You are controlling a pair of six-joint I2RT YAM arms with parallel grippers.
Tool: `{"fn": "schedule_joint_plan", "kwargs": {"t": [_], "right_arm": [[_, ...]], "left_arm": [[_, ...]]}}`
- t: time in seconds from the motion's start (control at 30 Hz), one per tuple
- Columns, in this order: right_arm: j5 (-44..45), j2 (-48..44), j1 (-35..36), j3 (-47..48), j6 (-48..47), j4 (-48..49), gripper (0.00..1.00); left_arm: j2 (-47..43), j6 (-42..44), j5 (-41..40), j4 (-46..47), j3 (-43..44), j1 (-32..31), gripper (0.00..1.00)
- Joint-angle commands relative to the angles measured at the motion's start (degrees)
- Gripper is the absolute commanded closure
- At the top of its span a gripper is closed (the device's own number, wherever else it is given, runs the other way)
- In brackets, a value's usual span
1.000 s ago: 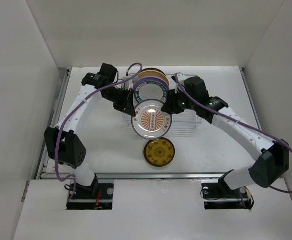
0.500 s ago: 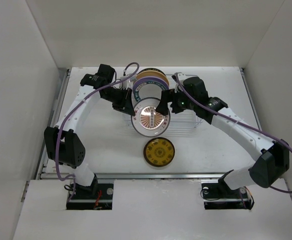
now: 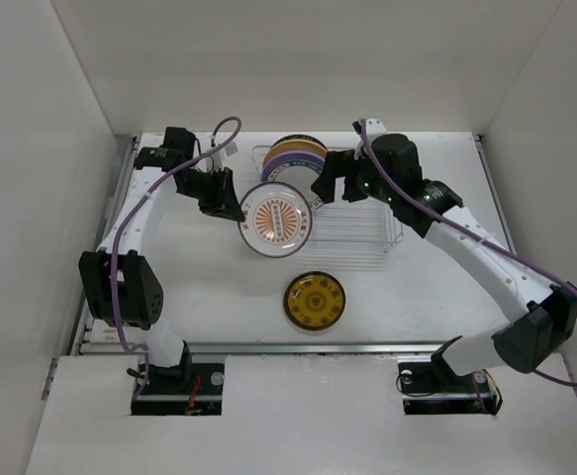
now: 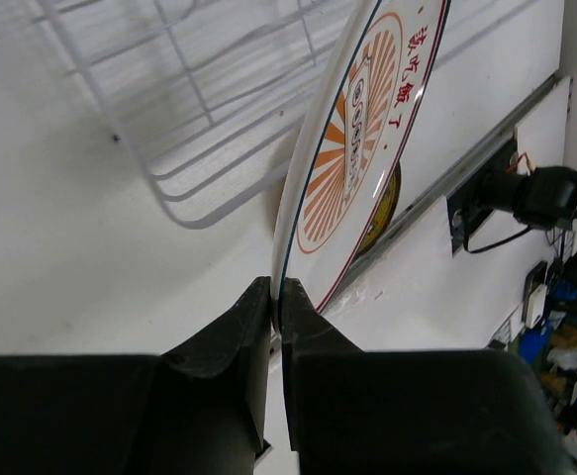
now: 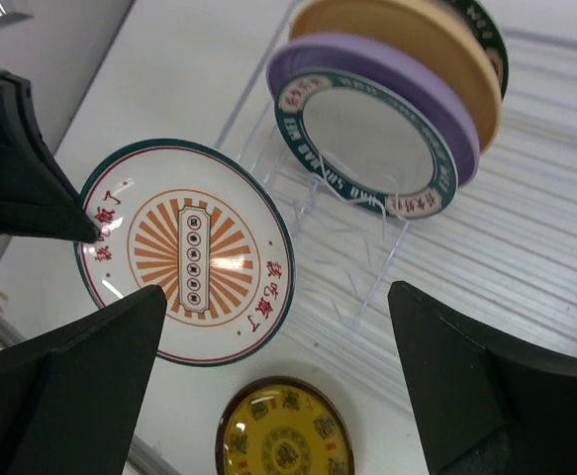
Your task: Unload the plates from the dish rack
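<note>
By the dish rack (image 3: 367, 237), the sunburst plate (image 3: 275, 220) hangs above the bench (image 3: 189, 297)
The left pincer (image 4: 276, 297) clenches its rim — the right pincer (image 3: 326, 188), released, hovers over the rack.

Plain white panel walls (image 3: 268, 59) enclose a flat white desk (image 3: 219, 287); a silver metal rail (image 3: 268, 346) edges it under soft, even light.
</note>
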Motion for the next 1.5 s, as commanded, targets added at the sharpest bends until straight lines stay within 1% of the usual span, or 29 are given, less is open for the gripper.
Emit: {"fn": "schedule_joint_plan", "kwargs": {"t": [0.0,0.07,0.1,0.13,0.17,0.2,0.23,0.3,0.33,0.37,0.43,0.5,0.6,0.63,0.77,0.8,0.93,1.0,1.1,1.2,1.23,1.27,1.3,1.33,1.47], "right_arm": [[2.3,-0.4,0.5,4.9,-1.5,2.1,0.00],[2.3,2.3,0.5,6.2,-1.5,2.1,0.00],[2.3,3.4,0.5,6.8,-2.1,2.1,0.00],[4.3,4.5,0.5,7.5,-2.6,2.1,0.03],[5.2,7.0,0.5,9.4,-3.3,2.1,0.06],[6.4,8.2,0.5,10.4,-5.4,1.5,0.17],[8.5,9.5,0.5,11.6,-6.8,1.5,0.21],[10.0,13.8,0.5,15.9,-9.7,0.9,0.30],[10.1,15.4,0.5,17.5,-12.9,0.3,0.35],[10.8,17.0,0.5,19.2,-14.6,0.3,0.37],[10.2,21.8,0.5,24.3,-19.0,-1.6,0.37],[10.2,24.7,0.5,28.1,-21.5,-1.6,0.35],[9.7,29.2,0.5,30.8,-26.1,-2.8,0.35],[9.7,31.0,0.5,32.7,-27.0,-3.5,0.35],[9.1,33.2,0.5,35.5,-30.2,-4.1,0.35],[9.1,33.9,0.5,35.5,-30.7,-4.1,0.37],[7.8,33.9,0.5,36.2,-30.7,-4.6,0.37],[7.8,33.9,1.0,34.9,-30.7,-4.6,0.37],[7.2,33.4,1.0,33.7,-30.7,-4.6,0.37],[7.2,33.9,1.0,33.7,-30.7,-4.6,0.37],[6.7,34.6,1.0,34.3,-30.7,-5.2,0.37],[6.7,34.6,1.0,34.3,-30.7,-5.2,0.37],[6.0,35.4,1.0,34.8,-30.7,-5.2,0.37],[5.3,35.4,1.0,34.8,-30.7,-5.2,0.37],[5.3,37.4,1.0,36.7,-30.7,-5.2,0.35]], "left_arm": [[-3.8,-0.7,3.2,0.4,-0.1,4.6,1.00],[-5.2,-0.7,3.7,-0.3,-0.1,7.4,1.00],[-5.2,-0.7,4.7,-0.8,-0.6,11.0,1.00],[-5.8,-0.7,5.5,-0.8,-0.6,13.1,1.00],[-5.8,-0.7,6.5,-0.8,-1.4,15.3,1.00],[-5.8,-0.7,7.4,-0.8,-1.9,19.4,1.00],[-5.8,-0.7,7.4,-2.3,-1.9,21.2,1.00],[-4.3,2.4,7.4,-4.4,-1.4,24.3,1.00],[-3.7,3.3,7.4,-5.9,-1.4,27.2,1.00],[-3.2,3.9,7.4,-6.4,-1.4,28.8,1.00],[-1.8,5.3,6.8,-6.4,-3.7,32.3,1.00],[-0.7,6.1,3.5,-6.4,-5.1,33.0,1.00],[1.9,6.8,-1.0,-4.8,-8.2,33.0,1.00],[2.8,6.8,-1.0,-4.3,-9.0,33.0,1.00],[8.7,8.3,-2.5,-3.8,-10.3,33.5,1.00],[9.7,8.9,-3.0,-3.3,-11.0,33.5,1.00],[14.4,9.9,-4.4,-2.7,-10.4,33.5,1.00],[16.3,10.5,-5.1,-2.7,-9.8,33.5,1.00],[17.0,10.5,-5.8,-2.7,-9.8,33.5,1.00],[18.2,6.8,-9.4,-2.0,-8.7,33.5,1.00],[18.8,5.5,-10.1,-2.0,-8.2,33.5,0.96],[19.6,5.5,-10.7,-2.0,-8.1,33.5,0.96],[19.6,5.0,-10.7,-2.0,-8.1,33.5,0.91],[20.2,5.0,-11.2,-2.0,-8.1,33.5,0.85],[20.7,3.7,-12.3,-2.0,-7.6,33.5,0.71]]}}
